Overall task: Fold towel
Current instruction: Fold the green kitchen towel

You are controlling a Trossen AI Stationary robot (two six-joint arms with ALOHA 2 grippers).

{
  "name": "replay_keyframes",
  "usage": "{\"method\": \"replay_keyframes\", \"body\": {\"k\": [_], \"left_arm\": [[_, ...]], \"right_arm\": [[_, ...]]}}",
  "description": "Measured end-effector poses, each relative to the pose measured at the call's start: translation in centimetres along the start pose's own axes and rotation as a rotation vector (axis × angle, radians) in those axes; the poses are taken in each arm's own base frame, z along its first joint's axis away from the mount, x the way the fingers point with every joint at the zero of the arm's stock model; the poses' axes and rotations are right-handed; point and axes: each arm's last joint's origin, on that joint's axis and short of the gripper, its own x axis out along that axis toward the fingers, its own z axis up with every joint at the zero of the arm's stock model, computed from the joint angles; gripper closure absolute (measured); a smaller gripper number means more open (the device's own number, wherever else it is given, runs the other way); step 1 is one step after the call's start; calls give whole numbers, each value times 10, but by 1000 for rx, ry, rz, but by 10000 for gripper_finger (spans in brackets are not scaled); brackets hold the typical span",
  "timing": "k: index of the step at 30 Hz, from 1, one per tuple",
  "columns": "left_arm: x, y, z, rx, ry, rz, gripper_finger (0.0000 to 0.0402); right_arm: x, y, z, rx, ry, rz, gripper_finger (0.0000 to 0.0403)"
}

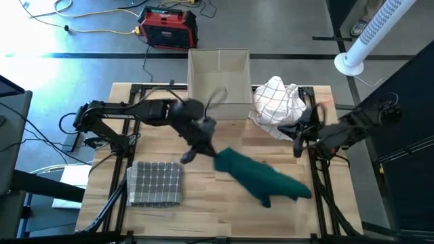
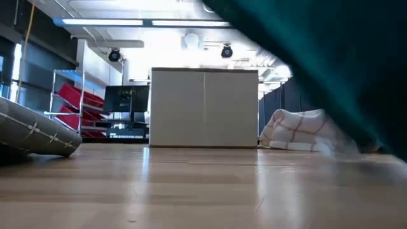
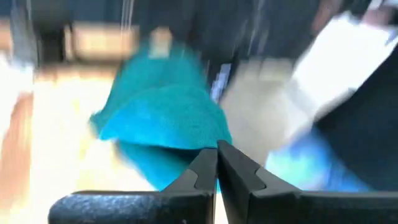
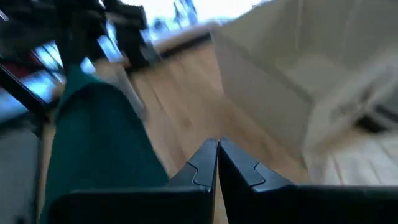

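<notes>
A teal towel (image 1: 263,177) hangs bunched in a long strip above the wooden table (image 1: 203,203), running from the middle toward the near right. In the low view the towel (image 2: 331,57) fills the upper right. My left gripper (image 1: 203,148) is shut just beyond the strip's left end. In the left wrist view the towel (image 3: 165,112) hangs right past the gripper (image 3: 217,152). My right gripper (image 1: 297,148) is shut at the table's right side, apart from the towel (image 4: 93,143), with nothing between its fingers (image 4: 217,146). My left gripper is shut with its fingertips (image 3: 208,163) right at the towel's near edge (image 3: 180,146). The picture is smeared there, but the fingers hold the cloth up.
An open beige box (image 1: 218,74) stands at the far middle. A crumpled white checked cloth (image 1: 278,105) lies to its right, close to my right arm. A folded grey towel (image 1: 156,183) rests at the near left. Bare wood shows along the near edge.
</notes>
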Motion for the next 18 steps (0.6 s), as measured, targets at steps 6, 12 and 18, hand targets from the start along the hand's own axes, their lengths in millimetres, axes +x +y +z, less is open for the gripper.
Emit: {"method": "replay_keyframes", "body": {"k": [6,12,18], "left_arm": [[40,17,-77,-76,252,-160,401],[63,23,-141,-271,352,-303,401],[70,22,-168,-370,444,-220,392]], "right_arm": [[27,2,-34,4,131,-81,403],[46,3,-62,45,254,-77,403],[64,12,-77,38,330,-26,378]]}}
